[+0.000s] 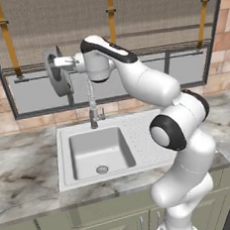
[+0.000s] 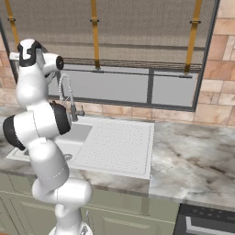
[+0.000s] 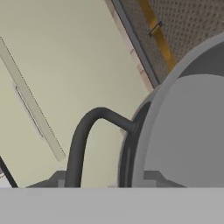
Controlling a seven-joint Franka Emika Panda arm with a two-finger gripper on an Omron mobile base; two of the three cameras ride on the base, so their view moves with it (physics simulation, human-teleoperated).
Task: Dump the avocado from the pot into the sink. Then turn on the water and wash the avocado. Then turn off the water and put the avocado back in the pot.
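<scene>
Holding the pot (image 1: 58, 72) high above the sink (image 1: 64, 137), the gripper (image 1: 66, 62) has it tipped on its side, so its round face stands nearly upright and its mouth can spill toward the basin below. That tilt fits the dumping step: the pot hangs over the sink's back-left corner, just left of the faucet (image 1: 92, 106). The hand view shows the pot's grey wall and a dark curved handle (image 3: 85, 135) close against the camera; the fingers appear clamped on the rim, though the contact itself is hidden. I cannot make out the avocado in the basin, where the drain (image 1: 102, 169) lies bare, or in the pot. No water runs from the faucet.
</scene>
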